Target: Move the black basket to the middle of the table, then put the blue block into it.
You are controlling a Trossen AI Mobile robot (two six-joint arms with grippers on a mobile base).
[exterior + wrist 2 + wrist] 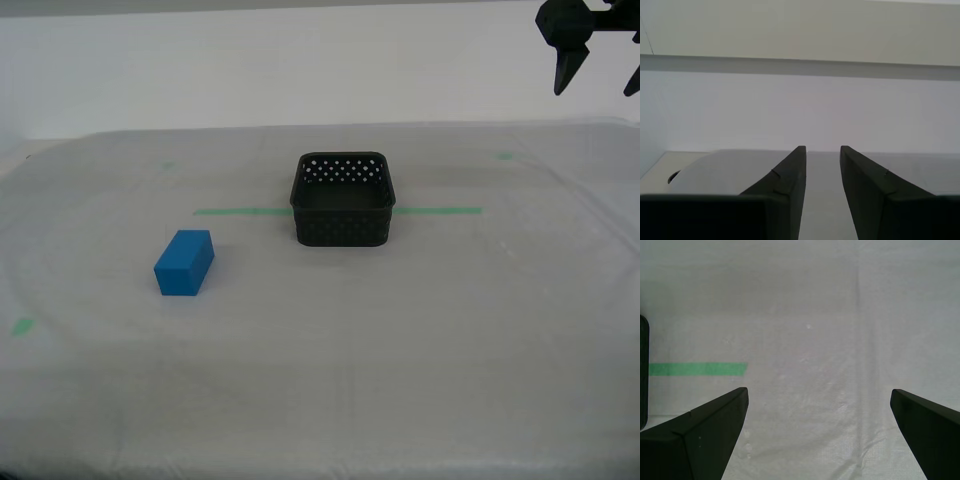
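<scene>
The black basket (343,200) stands upright and empty at the middle of the table (420,330), on the green tape line (240,211). The blue block (184,262) lies on the cloth toward the exterior view's left, apart from the basket. My first gripper (598,88) hangs high at the exterior view's upper right, open wide and holding nothing. In its wrist view my first gripper (818,390) looks down on bare cloth and a tape end (697,369). My second gripper (821,147) faces the wall, its jaws a narrow gap apart with nothing between them.
Small green tape bits (21,326) mark the cloth near the exterior view's left edge and far corners. A white wall (300,70) runs behind the table. A black edge (643,370) shows beside the tape in the first wrist view.
</scene>
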